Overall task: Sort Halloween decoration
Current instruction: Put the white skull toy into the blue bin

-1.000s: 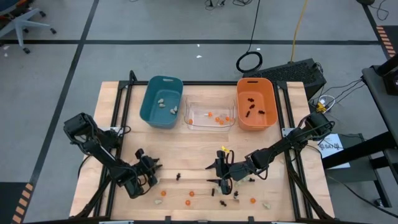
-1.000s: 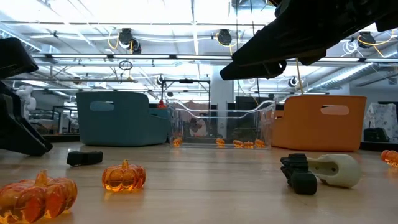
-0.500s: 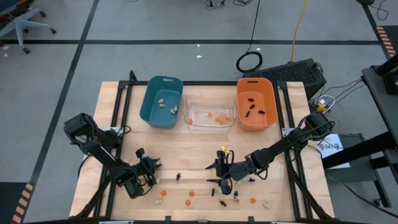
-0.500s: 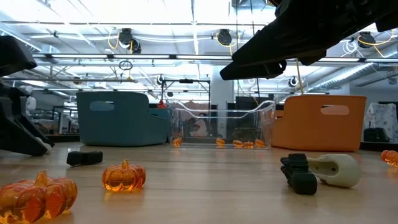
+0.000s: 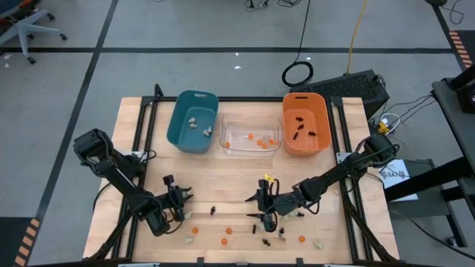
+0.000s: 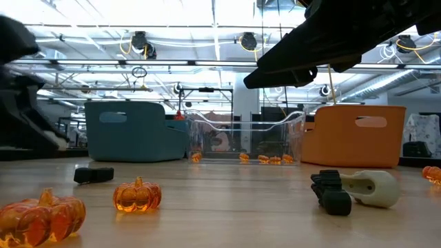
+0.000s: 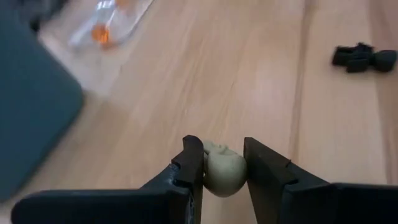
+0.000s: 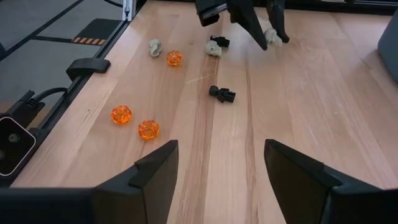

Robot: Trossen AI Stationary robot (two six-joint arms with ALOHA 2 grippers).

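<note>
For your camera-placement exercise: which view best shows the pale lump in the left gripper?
The left wrist view: the lump fills the gap between the left gripper's fingers. The right wrist view shows it small; the high and low views don't show it clearly.

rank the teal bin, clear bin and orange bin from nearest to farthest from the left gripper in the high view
From the left gripper, shut on a pale lump at the table's front left:
1. teal bin, back left, nearest.
2. clear bin, back middle.
3. orange bin, back right, farthest.
</note>
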